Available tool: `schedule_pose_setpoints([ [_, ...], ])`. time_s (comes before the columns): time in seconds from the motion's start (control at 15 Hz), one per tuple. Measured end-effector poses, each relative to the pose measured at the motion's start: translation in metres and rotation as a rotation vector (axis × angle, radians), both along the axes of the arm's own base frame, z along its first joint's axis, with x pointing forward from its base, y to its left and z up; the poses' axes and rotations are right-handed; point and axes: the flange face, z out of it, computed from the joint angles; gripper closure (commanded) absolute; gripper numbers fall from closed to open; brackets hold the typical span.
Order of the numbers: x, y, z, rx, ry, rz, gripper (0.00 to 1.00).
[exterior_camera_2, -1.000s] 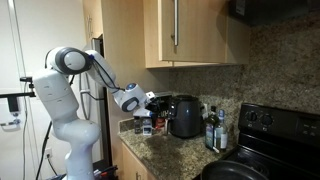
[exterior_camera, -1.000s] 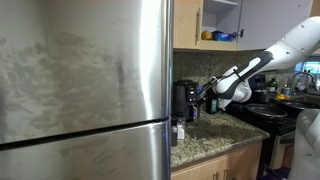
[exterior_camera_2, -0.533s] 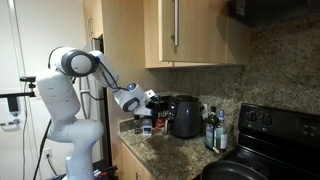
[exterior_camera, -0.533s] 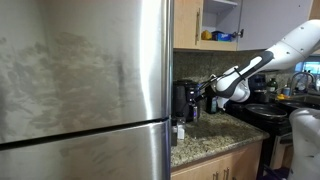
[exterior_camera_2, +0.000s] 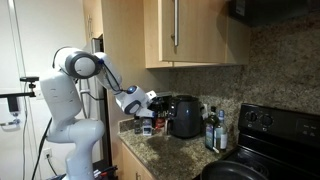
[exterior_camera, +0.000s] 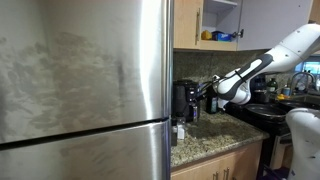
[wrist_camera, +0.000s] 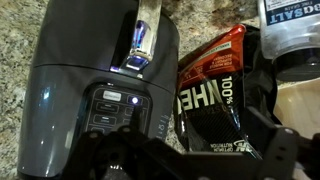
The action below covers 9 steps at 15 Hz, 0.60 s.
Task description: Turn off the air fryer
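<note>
Standing upright on the speckled granite tabletop point(exterior_camera: 212, 145), close to the back wall: the air fryer point(exterior_camera: 183, 100), just at 3 o'clock of the big steel fridge point(exterior_camera: 80, 90). Reaching in from 3 o'clock on a white arm point(exterior_camera: 285, 48), with the gripper point(exterior_camera: 205, 97) just beside the appliance's front; touching or apart, cannot tell.

Seen from the opposite side in an exterior view: gripper point(exterior_camera_2: 150, 101) at 9 o'clock of the air fryer point(exterior_camera_2: 184, 115), dark bottles point(exterior_camera_2: 212, 130) near at 3 o'clock of it, a black stove point(exterior_camera_2: 270, 128) farther along at 3 o'clock, wooden cabinets point(exterior_camera_2: 190, 35) at 12.

Looking down in the wrist view onto the glossy dark air fryer point(wrist_camera: 70, 90) and its control panel point(wrist_camera: 112, 105), lit with pale symbols. At 3 o'clock of it, just beside, a black and red bag point(wrist_camera: 215, 85) with large white lettering. Along 6 o'clock, the gripper point(wrist_camera: 195, 150), fingers spread wide, nothing between them.
</note>
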Motion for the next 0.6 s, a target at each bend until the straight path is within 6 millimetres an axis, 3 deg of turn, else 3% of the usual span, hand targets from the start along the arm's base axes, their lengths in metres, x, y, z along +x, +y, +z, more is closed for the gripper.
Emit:
schedule_pose_setpoints([
  [0.4,0.000,-0.001,-0.001,0.010,-0.003,0.001,0.00],
  [0.6,0.010,-0.003,0.002,0.024,-0.010,-0.006,0.00],
])
